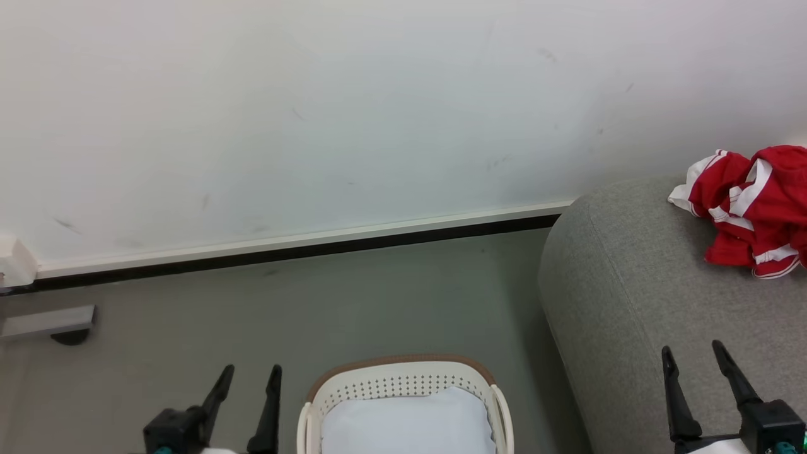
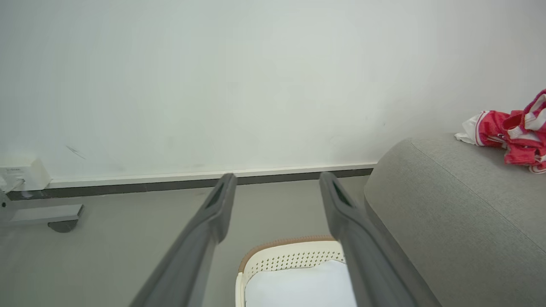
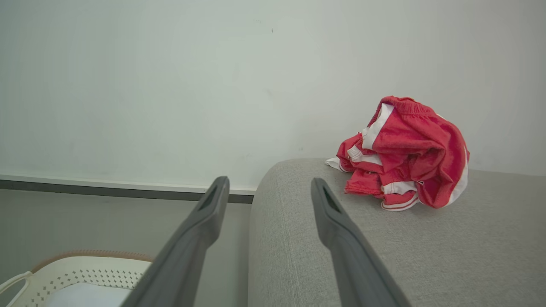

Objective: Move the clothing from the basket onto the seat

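Loosely bunched red clothing (image 3: pixel 409 149), white stripes, on grey seat (image 3: pixel 469 256)

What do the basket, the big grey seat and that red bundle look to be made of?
The basket: probably moulded plastic, smooth cream, with rows of small holes and a brown rim. The seat: matte grey woven upholstery, its weave visible. The clothing: soft red fabric with white trim, lying crumpled in loose folds.
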Available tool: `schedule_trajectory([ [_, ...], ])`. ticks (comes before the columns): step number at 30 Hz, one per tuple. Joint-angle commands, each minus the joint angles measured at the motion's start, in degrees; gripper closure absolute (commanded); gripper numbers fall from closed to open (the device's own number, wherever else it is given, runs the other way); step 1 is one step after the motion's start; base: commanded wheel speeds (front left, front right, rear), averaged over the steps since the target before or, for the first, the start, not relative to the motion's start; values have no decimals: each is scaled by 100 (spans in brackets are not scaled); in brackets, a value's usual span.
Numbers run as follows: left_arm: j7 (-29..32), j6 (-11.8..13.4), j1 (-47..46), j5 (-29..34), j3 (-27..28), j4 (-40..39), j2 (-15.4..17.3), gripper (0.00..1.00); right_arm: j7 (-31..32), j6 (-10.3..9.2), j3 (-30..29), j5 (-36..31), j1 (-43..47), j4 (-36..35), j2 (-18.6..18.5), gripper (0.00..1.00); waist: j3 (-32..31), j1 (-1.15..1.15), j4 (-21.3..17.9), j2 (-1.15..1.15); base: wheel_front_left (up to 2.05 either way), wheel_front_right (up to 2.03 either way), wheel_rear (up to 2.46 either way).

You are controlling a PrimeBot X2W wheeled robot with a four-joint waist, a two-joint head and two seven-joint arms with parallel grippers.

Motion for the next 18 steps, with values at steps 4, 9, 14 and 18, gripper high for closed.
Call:
schedule_trajectory([
  [4, -3, -152, 412, 311, 543, 0, -224, 0, -17, -14, 186, 81, 224, -67, 32, 0, -102, 1, 23, 0, 0, 0, 0],
  [9, -3, -382, 630, 634, 1053, 63, -468, 0, -17, -14, 368, 155, 278, -76, 54, 0, -150, 1, 72, 0, 0, 0, 0],
  [14, -3, -622, 729, 924, 1442, 172, -690, 0, -17, -13, 484, 213, 306, 8, 62, 0, -180, 1, 125, 0, 0, 0, 0],
  [18, -4, -779, 775, 1091, 1684, 254, -855, 0, -17, -13, 532, 280, 306, 70, 59, 0, -206, 1, 154, 0, 0, 0, 0],
])
